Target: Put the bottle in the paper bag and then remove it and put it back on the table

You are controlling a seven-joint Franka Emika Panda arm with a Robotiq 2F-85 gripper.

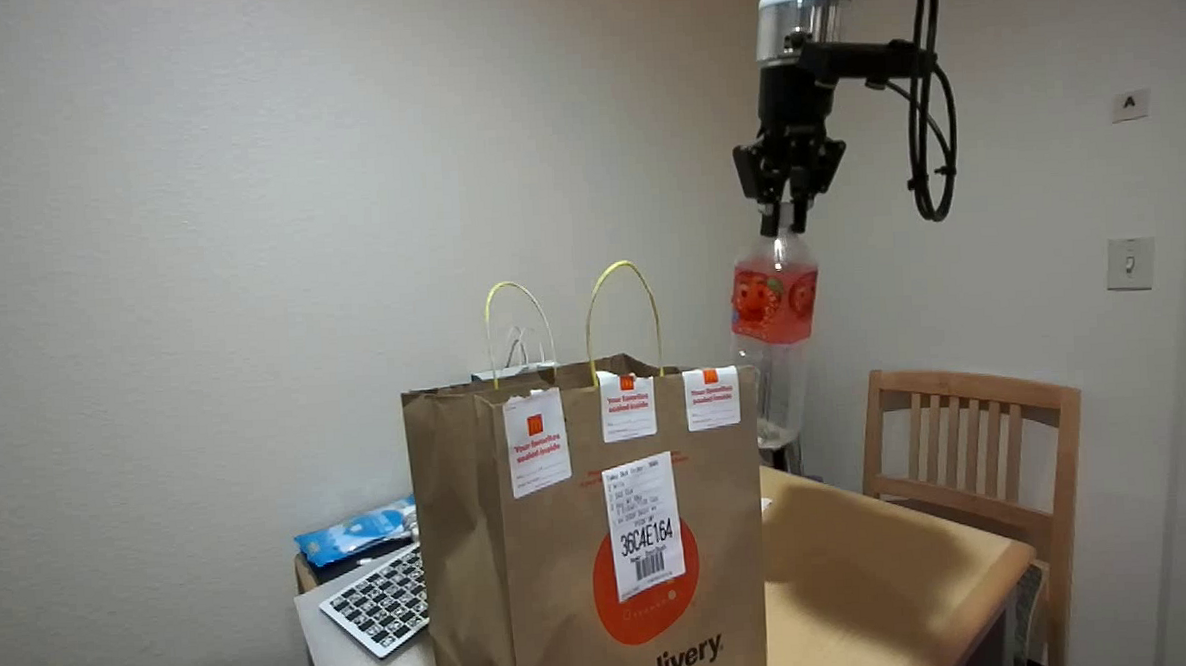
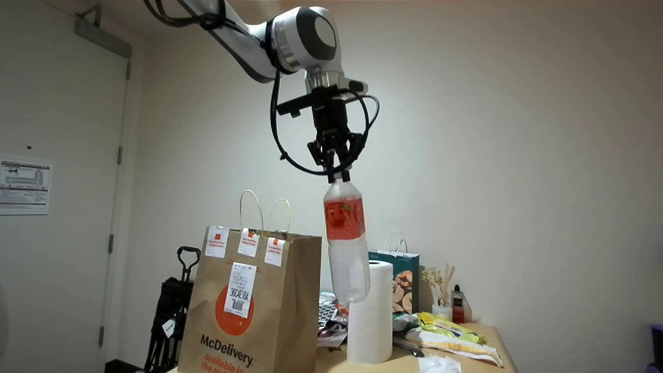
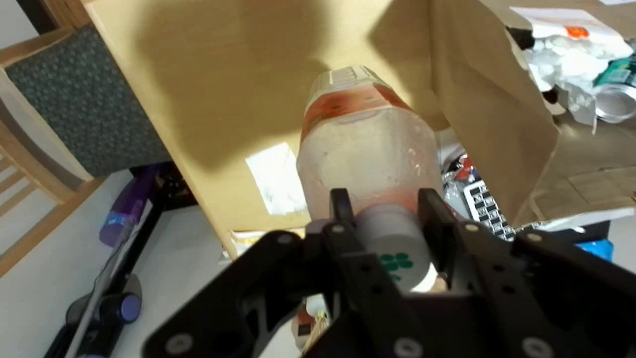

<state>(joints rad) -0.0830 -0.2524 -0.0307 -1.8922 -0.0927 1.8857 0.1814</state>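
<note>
"Leftmost in an exterior view?"

"The paper bag [image 2: 272, 311], standing on the counter [image 2: 331, 361]."

"Then?"

"My tool [image 2: 339, 178], clenched on the top of the bottle [image 2: 345, 221]. I hold it nearly upright in the air above the counter, beside the paper bag."

"Farther right?"

"A paper towel roll [image 2: 371, 324], partly behind the bottle, then a teal bag [image 2: 403, 272]."

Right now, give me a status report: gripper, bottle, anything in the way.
Gripper shut on the bottle. Bottle hanging over the table, outside the paper bag. If headed in, the bag's upright handles might snag it.
</note>
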